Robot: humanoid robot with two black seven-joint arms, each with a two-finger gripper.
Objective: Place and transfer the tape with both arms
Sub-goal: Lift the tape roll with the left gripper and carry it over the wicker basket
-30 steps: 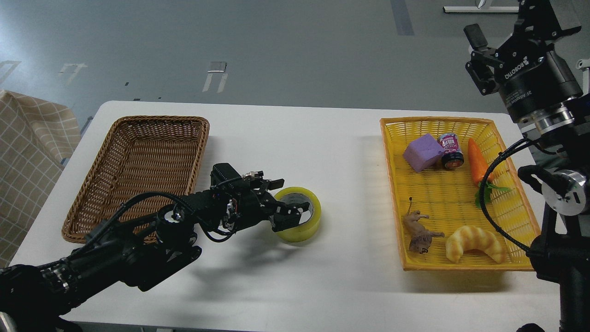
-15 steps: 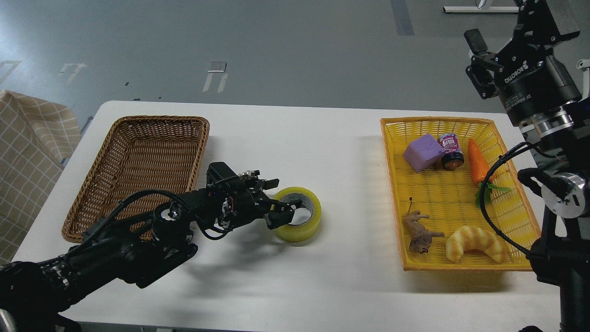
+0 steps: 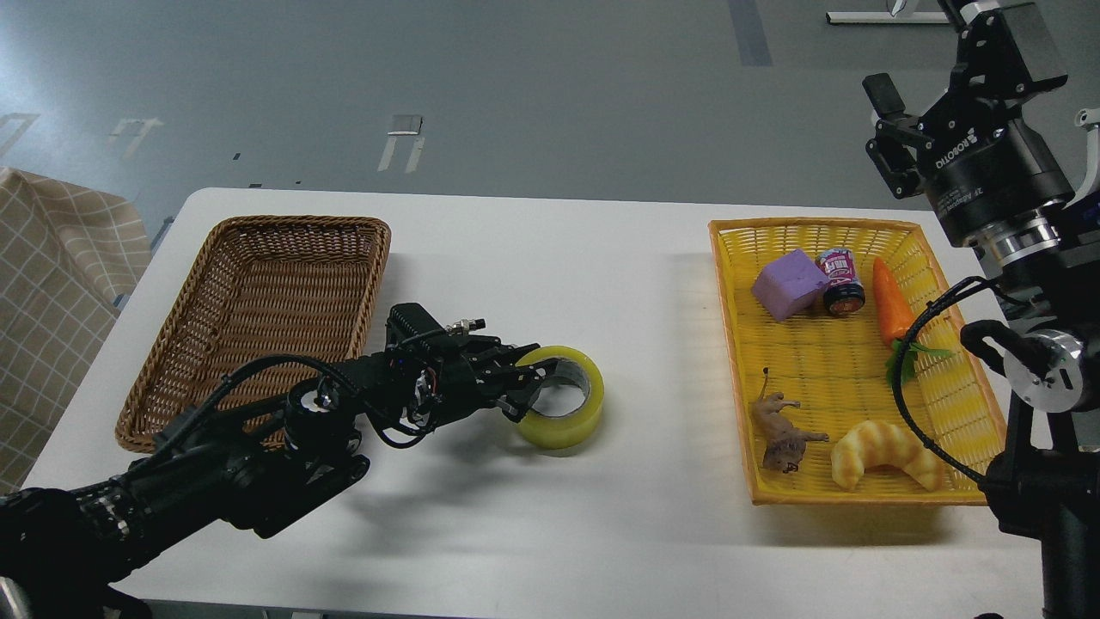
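Observation:
The yellow tape roll [image 3: 574,419] lies on the white table [image 3: 550,258] at centre, slightly tilted, its grey-white core facing up. My left gripper [image 3: 526,389] reaches in from the left and its fingers are pinched on the roll's left wall, one inside the core and one outside. My right gripper [image 3: 885,127] is raised high at the far right, above the back corner of the yellow basket [image 3: 730,344]. It is open and holds nothing.
A brown wicker basket [image 3: 296,222] stands at the left with nothing in it. The yellow basket holds a purple block [image 3: 789,284], a small can [image 3: 840,279], a carrot [image 3: 890,301], an animal toy [image 3: 778,430] and a croissant toy [image 3: 885,456]. Checked cloth [image 3: 51,284] hangs at far left.
My left gripper's fingers have closed on the tape's left wall, and the roll has shifted slightly right and tipped. My right gripper has drifted slightly down.

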